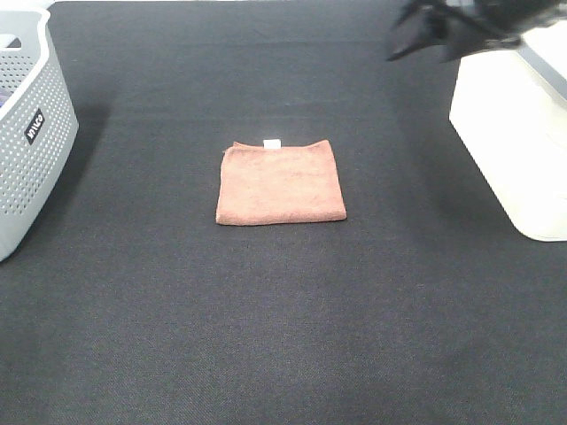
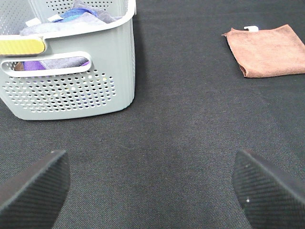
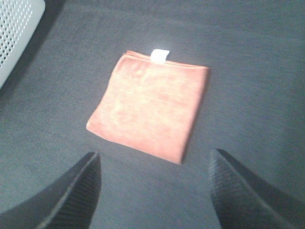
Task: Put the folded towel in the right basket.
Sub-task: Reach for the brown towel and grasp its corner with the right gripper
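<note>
A folded rust-brown towel (image 1: 281,182) with a small white tag lies flat in the middle of the black table. It also shows in the left wrist view (image 2: 267,50) and the right wrist view (image 3: 150,109). The white right basket (image 1: 523,142) stands at the right edge. My right gripper (image 1: 421,35) is open and empty, up in the air at the far right, beside the basket and well away from the towel. In the right wrist view (image 3: 155,186) its fingers frame the towel from a distance. My left gripper (image 2: 152,186) is open and empty over bare table.
A grey perforated basket (image 1: 27,133) stands at the left edge. In the left wrist view (image 2: 71,86) it holds several folded cloths. The black table cloth (image 1: 283,336) covers the whole surface.
</note>
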